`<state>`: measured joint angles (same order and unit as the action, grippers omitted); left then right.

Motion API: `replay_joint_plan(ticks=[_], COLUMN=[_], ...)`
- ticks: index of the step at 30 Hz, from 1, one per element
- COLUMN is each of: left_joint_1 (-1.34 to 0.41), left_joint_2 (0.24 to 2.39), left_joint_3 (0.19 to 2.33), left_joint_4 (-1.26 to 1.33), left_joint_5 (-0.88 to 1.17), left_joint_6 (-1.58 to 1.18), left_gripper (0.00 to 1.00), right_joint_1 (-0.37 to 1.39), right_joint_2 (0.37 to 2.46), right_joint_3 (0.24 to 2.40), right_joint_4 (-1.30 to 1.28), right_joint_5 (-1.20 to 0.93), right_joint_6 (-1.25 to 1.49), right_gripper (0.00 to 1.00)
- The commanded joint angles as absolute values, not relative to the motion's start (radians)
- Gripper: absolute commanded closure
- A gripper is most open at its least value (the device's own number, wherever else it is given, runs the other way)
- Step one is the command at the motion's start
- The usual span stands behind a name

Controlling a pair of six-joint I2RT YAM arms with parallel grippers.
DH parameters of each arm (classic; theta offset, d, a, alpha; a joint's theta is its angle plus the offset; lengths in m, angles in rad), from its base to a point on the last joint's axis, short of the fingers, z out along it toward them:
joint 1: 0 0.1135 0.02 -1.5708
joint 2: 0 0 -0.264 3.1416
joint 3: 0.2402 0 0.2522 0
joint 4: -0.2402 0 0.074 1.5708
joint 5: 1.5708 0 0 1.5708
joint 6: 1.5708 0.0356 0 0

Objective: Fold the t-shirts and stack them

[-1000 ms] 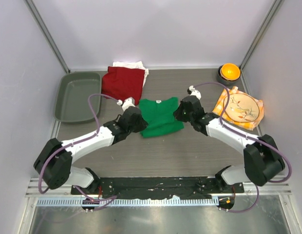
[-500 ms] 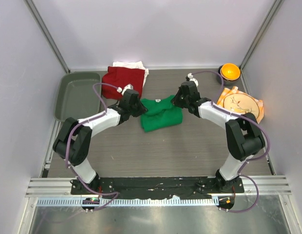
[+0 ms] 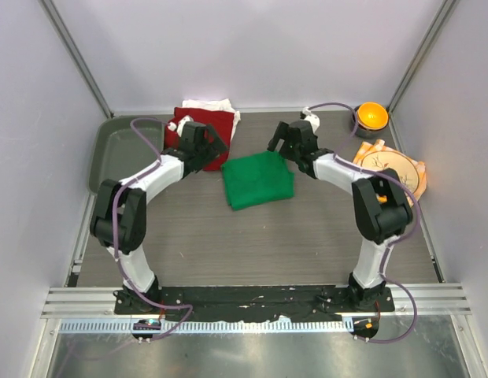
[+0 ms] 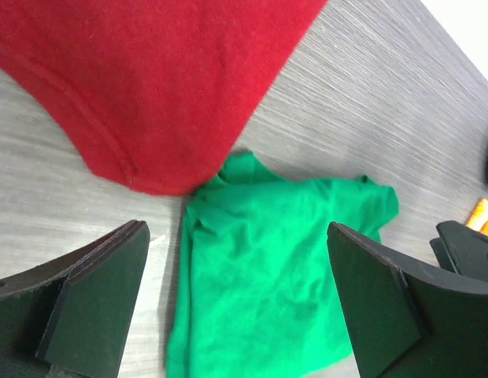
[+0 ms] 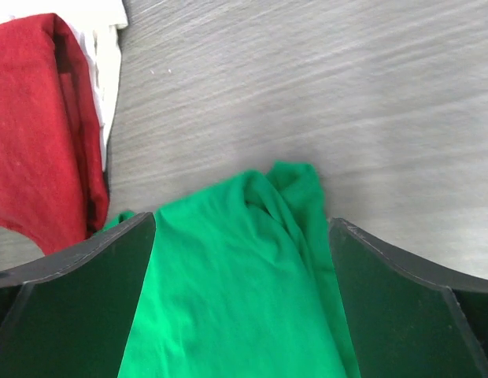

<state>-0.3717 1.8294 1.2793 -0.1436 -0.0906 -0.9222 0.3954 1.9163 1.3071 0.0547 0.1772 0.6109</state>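
The grey wood-grain table (image 3: 252,244) fills the floor of a white-walled booth. Two arms reach up it from the near edge, the left arm (image 3: 153,177) bent in toward the back left and the right arm (image 3: 342,168) toward the back middle, each trailing a purple cable. A grey-green tray (image 3: 98,169) sits at the left edge of the table, partly behind the left arm.

The red shirt (image 3: 220,126) lies folded at the back of the table, right of the tray. It rests on the white shirt (image 3: 208,103), which shows only as a strip behind it and along its right side. The green shirt (image 3: 258,179) lies mid-table in a rough folded rectangle, turned slightly off square, its top surface creased. In the left wrist view its far corner comes right up to the rounded hem of the red shirt and seems to touch it. No shirt lies on the green one.

At the right edge a pale plate (image 3: 397,167) with a dark twig-like pattern sits on an orange checked napkin (image 3: 420,169), partly behind the right arm. An orange bowl (image 3: 371,116) stands in the back right corner, beyond the plate.

The left gripper (image 4: 236,232) hangs over the near edge of the red shirt, fingers (image 4: 94,299) spread wide with nothing between them. The right gripper (image 5: 242,224) hangs over the green shirt's far right corner, likewise spread and holding nothing. The green shirt lies free on the table between the two.
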Motion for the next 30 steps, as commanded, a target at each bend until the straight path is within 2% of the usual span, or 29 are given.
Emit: replay_joint_plan(ticks=[1,4,8,15,20,25,30], left_joint_1=[-0.402,-0.463,-0.525,-0.566,-0.571,-0.572,-0.572], left_joint_2=[1.617,1.515,1.405,1.289,1.272,1.279,1.272], left_joint_3=[1.203,1.111,0.971,0.705,0.548,0.502,0.482], left_joint_4=[-0.158,-0.138,-0.077,0.021,0.168,0.190,0.178], left_joint_5=[-0.091,-0.084,-0.042,-0.057,-0.063,-0.055,-0.040], left_joint_6=[-0.881,-0.885,-0.934,-1.006,-1.045,-1.035,-1.034], left_gripper=[0.00,0.00,0.00,0.00,0.00,0.00,0.00], right_joint_1=[0.399,0.400,0.406,0.419,0.420,0.446,0.445], right_joint_2=[1.653,1.566,1.588,1.758,1.917,1.963,2.002], right_joint_3=[1.158,1.079,1.078,1.146,1.199,1.197,1.172], right_joint_4=[0.164,0.156,0.127,0.196,0.365,0.410,0.258], right_joint_5=[0.287,0.165,-0.089,-0.305,-0.463,-0.476,-0.303], right_joint_6=[0.545,0.551,0.568,0.592,0.696,0.736,0.646], right_gripper=[0.02,0.01,0.01,0.02,0.05,0.05,0.05])
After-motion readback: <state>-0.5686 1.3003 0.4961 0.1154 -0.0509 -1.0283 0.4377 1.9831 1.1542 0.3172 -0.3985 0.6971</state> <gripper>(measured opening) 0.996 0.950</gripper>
